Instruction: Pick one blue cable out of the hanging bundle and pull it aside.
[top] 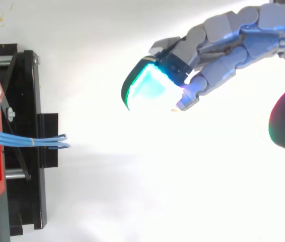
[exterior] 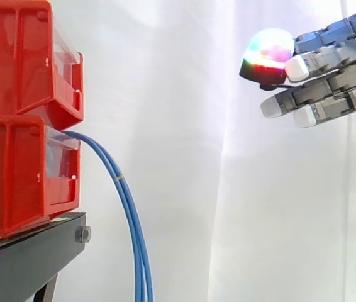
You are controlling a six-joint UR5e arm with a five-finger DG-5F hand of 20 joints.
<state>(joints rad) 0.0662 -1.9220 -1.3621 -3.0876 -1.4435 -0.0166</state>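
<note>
Closest to the overhead camera are the fingers point(top: 218, 38), stretched out nearly straight and a little spread, with nothing held between them. One pad point(top: 150, 85) glows cyan with a green edge. From the side, the hand point(exterior: 332, 69) hangs high on the right with its tips aimed left, and one pad is lit in mixed red, green and magenta. It is well apart from the blue cables point(exterior: 129, 214) and touches none of them. That bundle comes out of the front of the lower red bin point(exterior: 14, 176), arcs over, and drops straight down past the end of the black stand point(exterior: 27, 261). The strands lie close together, with a small pale band point(exterior: 121, 179) round them near the top of the bend. An upper red bin point(exterior: 14, 56) sits stacked on the lower one. A bolt point(exterior: 82, 235) shows on the stand's end. Behind everything hangs the white curtain point(exterior: 184, 157), brightly lit and falling in soft folds.
</note>
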